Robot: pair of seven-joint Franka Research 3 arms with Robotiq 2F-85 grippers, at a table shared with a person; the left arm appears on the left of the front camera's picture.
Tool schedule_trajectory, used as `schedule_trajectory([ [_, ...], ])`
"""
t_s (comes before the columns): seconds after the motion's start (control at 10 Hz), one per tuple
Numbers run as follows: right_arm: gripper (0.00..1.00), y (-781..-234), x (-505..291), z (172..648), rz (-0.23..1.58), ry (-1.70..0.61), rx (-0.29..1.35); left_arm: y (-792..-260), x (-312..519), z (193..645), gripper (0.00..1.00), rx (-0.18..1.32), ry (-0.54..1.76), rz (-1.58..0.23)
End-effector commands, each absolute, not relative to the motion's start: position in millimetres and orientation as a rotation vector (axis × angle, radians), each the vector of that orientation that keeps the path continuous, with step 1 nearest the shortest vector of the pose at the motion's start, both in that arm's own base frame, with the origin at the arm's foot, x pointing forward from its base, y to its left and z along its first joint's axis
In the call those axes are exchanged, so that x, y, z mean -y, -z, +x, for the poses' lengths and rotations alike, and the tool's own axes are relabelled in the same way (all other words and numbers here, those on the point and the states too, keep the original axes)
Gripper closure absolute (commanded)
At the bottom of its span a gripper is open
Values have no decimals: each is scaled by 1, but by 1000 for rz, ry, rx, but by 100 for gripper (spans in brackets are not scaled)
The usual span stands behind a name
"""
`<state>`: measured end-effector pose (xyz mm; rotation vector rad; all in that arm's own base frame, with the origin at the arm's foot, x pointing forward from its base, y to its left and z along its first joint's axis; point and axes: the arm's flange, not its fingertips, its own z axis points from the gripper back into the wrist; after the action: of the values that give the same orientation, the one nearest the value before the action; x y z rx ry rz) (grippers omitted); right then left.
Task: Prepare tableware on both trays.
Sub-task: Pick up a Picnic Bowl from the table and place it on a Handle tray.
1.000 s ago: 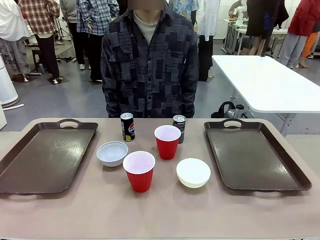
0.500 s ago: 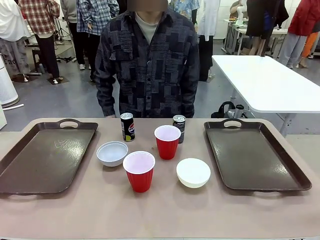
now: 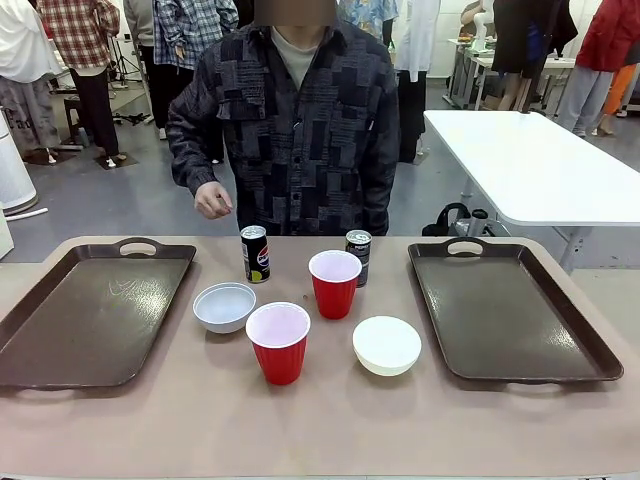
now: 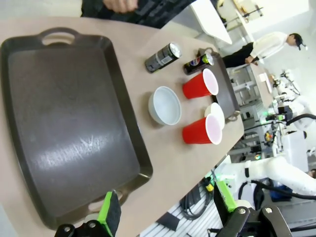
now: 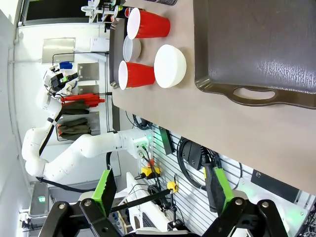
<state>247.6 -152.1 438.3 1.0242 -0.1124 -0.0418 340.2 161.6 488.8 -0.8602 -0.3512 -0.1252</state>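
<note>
Two dark brown trays lie on the table, the left tray (image 3: 90, 320) and the right tray (image 3: 510, 310), both bare. Between them stand two red cups (image 3: 279, 343) (image 3: 334, 284), a greyish-white bowl (image 3: 224, 306), a white bowl (image 3: 386, 345) and two black cans (image 3: 255, 253) (image 3: 359, 248). My left gripper (image 4: 165, 200) hangs open above the near end of the left tray (image 4: 64, 123). My right gripper (image 5: 162, 173) is open off the table's near edge, by the right tray (image 5: 256, 44). Neither holds anything.
A person stands at the far side, one hand (image 3: 213, 200) raised above the table edge near the left can. A white table (image 3: 530, 160) stands behind on the right, with other people farther back.
The person's arm on the picture's left has swung out and the hand has risen to waist height. The tableware and trays have not moved.
</note>
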Motion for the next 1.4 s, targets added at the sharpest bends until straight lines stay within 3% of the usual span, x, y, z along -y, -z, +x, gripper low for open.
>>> schedule_trajectory([
  [0.0,0,-437,152,248,1036,41,112,-488,-162,340,0,355,132,-872],
  [1.3,0,-437,152,248,1036,41,112,-488,-162,340,0,355,132,-872],
])
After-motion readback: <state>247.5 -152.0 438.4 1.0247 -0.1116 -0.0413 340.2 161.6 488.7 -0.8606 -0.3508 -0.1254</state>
